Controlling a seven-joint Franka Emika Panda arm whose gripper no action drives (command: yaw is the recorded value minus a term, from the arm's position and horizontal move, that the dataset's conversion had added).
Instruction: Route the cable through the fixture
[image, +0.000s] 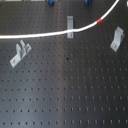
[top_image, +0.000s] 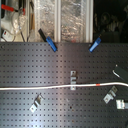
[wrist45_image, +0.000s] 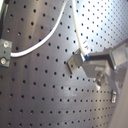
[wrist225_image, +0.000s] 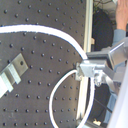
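Where cable (image: 50, 33) crosses middle bracket (image: 70, 23), clamps (top_image: 52, 44) beyond.

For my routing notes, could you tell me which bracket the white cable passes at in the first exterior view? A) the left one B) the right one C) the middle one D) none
C: the cable crosses the middle bracket, clear of the other two.

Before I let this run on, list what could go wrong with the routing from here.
1. The cable already runs at the middle bracket; a sideways tug may pull it off.
2. The gripper pinches the cord by its fingertips near the end, so it could slip.
3. Two brackets stand clear of the cord and may be missed.
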